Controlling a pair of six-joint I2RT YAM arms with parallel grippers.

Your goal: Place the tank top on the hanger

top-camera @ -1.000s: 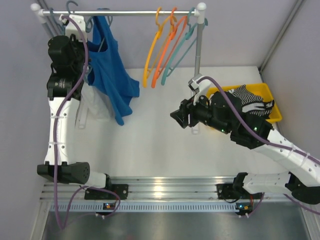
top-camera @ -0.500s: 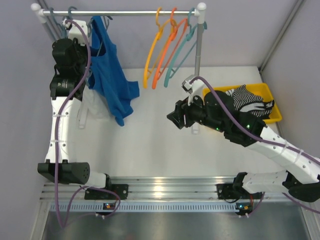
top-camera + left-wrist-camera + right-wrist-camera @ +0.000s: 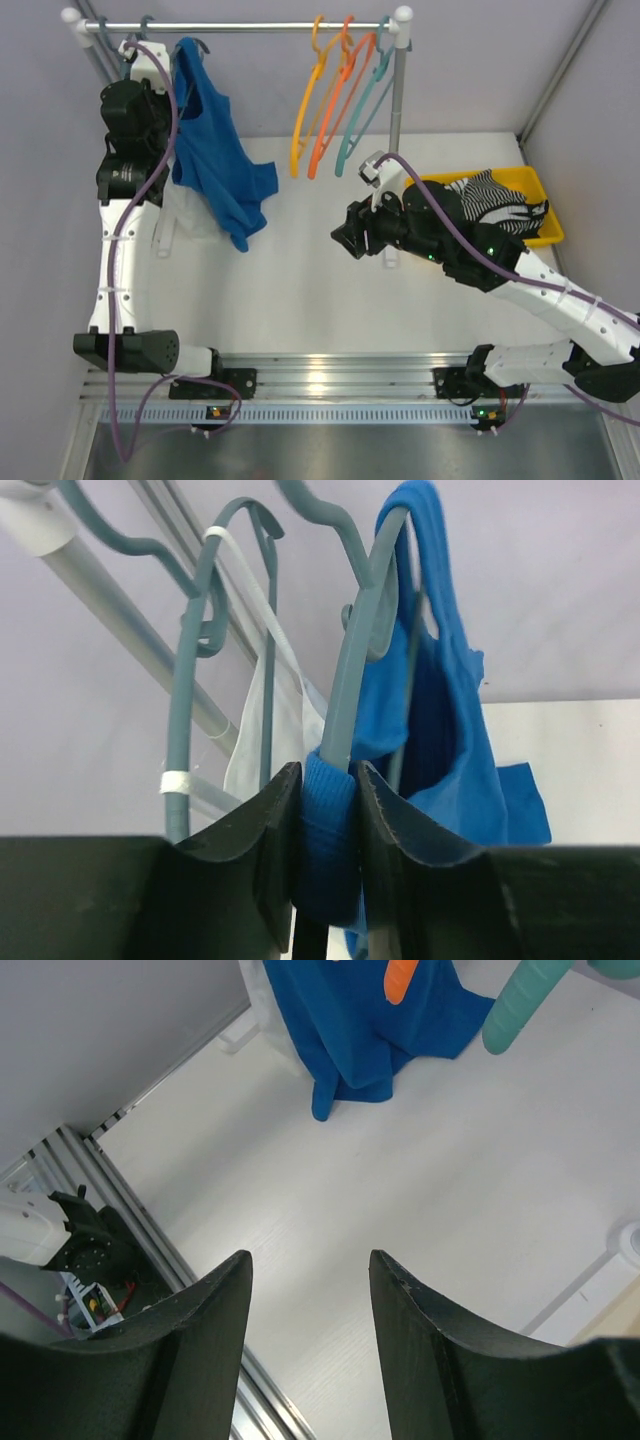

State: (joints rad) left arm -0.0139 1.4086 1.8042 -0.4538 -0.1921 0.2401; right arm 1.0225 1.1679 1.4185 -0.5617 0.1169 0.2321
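The royal-blue tank top (image 3: 218, 150) hangs at the left of the rail on the dark slate-teal hanger (image 3: 190, 45), its lower part bunched on the table. In the left wrist view the hanger arm (image 3: 352, 680) runs inside the blue strap (image 3: 440, 630). My left gripper (image 3: 326, 780) is opening around that strap and the hanger arm together; in the top view it (image 3: 170, 100) is high beside the garment. My right gripper (image 3: 345, 235) hovers over mid-table, open and empty (image 3: 310, 1260), apart from the tank top (image 3: 370, 1020).
A white translucent garment (image 3: 185, 215) hangs on another teal hanger (image 3: 185, 710) left of the tank top. Orange, yellow-orange and light teal hangers (image 3: 330, 100) hang on the rail (image 3: 260, 25). A yellow bin (image 3: 548, 215) with a striped garment (image 3: 490, 195) sits at the right.
My right arm has moved a little left over the table. My left gripper and the tank top's upper part have shifted slightly down by the rail.
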